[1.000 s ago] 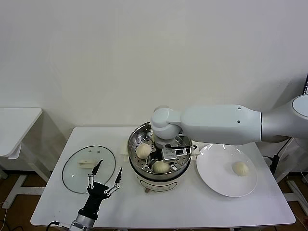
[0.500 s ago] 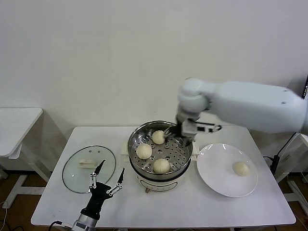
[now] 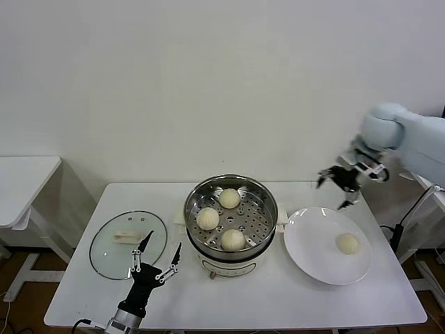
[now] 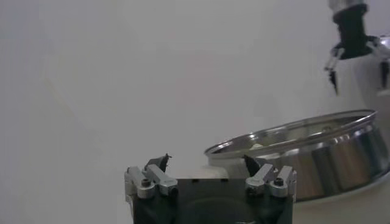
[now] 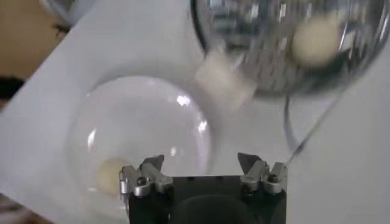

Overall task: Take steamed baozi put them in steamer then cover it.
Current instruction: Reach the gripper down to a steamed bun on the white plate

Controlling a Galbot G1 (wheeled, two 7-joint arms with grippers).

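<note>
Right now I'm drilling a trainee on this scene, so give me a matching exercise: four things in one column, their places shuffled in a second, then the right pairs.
Things:
1. cover
2. three baozi
3. last baozi
4. right claw

Places:
A. on the white plate
B. in the air above the plate's far edge, open and empty
C. flat on the table, to the steamer's left
D. on the perforated tray inside the steamer

Pairs: 1-C, 2-D, 3-A, 4-B

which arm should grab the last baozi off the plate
Right. The right gripper, open and empty, is moving high above the far side of the white plate holding the last baozi. The left gripper sits by the glass cover, across the steamer.
</note>
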